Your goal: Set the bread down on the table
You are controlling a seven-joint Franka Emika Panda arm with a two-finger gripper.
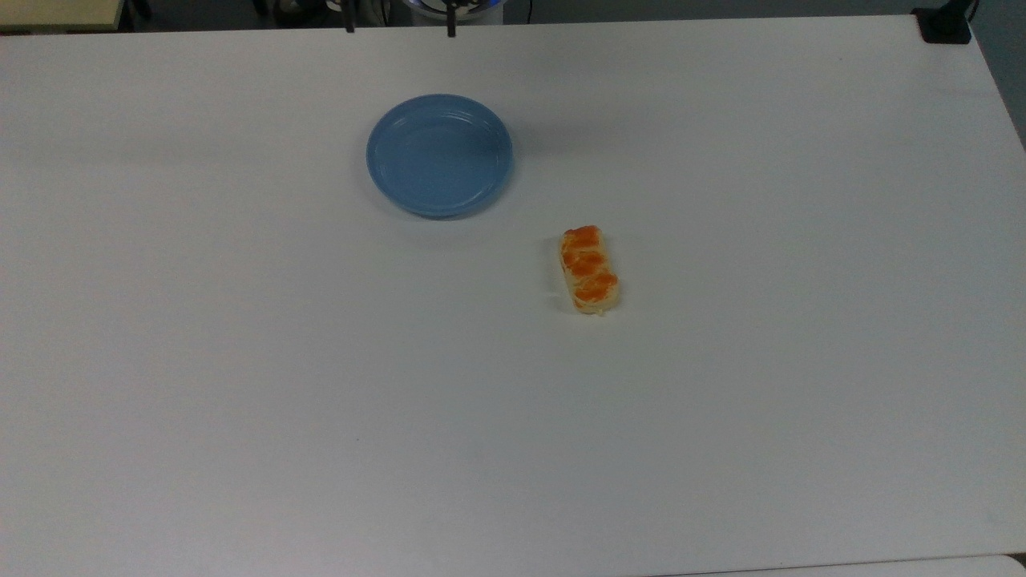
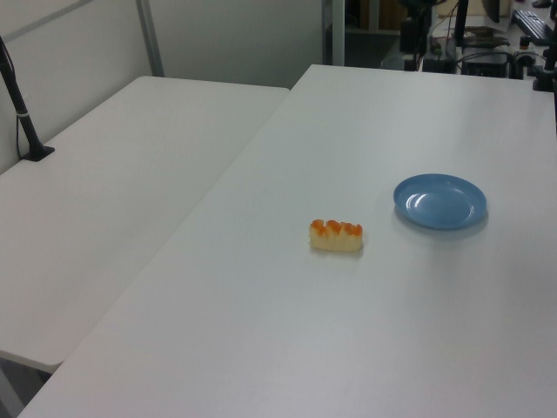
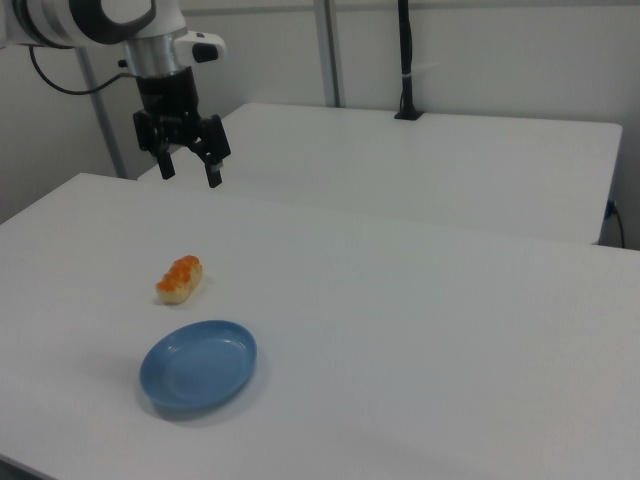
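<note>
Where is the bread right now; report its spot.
The bread lies flat on the white table, near the top view's centre, just below and to the right of the blue plate, apart from it.

a second white table stands beside the main one; pale wall panels behind, a black pole clamped on.
</note>
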